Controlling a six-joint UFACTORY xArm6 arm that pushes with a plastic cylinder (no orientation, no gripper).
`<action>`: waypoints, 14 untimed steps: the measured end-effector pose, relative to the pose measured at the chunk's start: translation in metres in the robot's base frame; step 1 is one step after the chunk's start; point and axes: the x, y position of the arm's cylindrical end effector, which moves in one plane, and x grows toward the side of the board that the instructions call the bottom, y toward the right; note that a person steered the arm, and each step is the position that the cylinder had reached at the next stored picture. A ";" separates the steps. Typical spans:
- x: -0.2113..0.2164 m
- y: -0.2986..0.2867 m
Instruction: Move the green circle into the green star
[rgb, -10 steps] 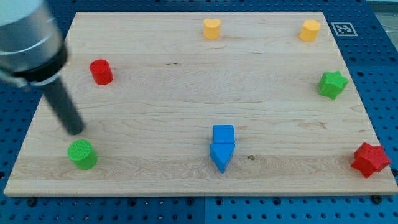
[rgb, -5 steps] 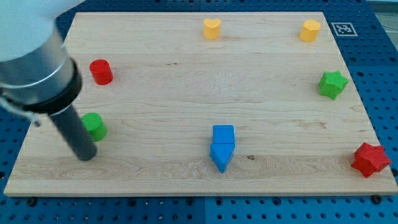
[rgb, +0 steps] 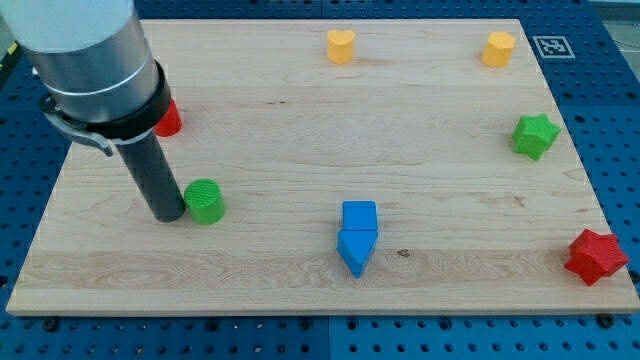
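Observation:
The green circle sits on the wooden board at the view's left, a little below mid-height. My tip stands right against its left side, touching it. The green star lies far off at the view's right edge, at mid-height. The rod rises from the tip up to the view's top left, and the arm's grey body hides part of the board there.
A red cylinder is partly hidden behind the arm at the upper left. A blue cube and a blue pointed block sit together at the bottom centre. A yellow heart and a yellow hexagon lie at the top. A red star is at the bottom right.
The green circle has been pushed up and then to the right across the board's left part. My tip has followed it, moving right and ending at its left side.

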 end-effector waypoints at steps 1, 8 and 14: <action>-0.010 0.025; -0.041 0.169; -0.088 0.326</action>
